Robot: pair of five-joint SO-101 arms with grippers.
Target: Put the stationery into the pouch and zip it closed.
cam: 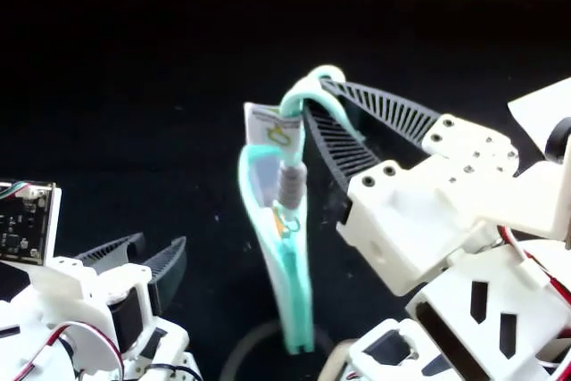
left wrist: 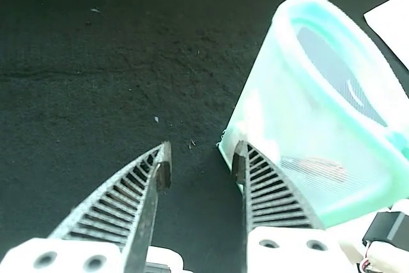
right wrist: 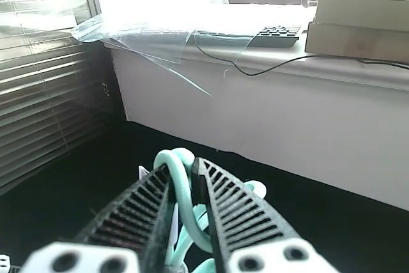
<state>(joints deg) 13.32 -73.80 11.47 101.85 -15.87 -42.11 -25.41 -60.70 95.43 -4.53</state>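
**Pouch pinched at its strap**

The teal pouch [cam: 294,287] [left wrist: 307,126] stands upright over the middle of the black bench [cam: 134,86], with grey stationery [cam: 291,186] showing inside. The right gripper [cam: 318,95] is clenched on its strap. The left gripper [cam: 156,252] [left wrist: 202,161] sits low by the front-left edge – jaws spread, holding nothing – just beside the pouch's lower corner.

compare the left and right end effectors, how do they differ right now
The left end effector is open and empty; the right end effector is shut on the pouch. The left sits low near the table; the right is raised, holding the pouch up. Both have black ribbed fingers.
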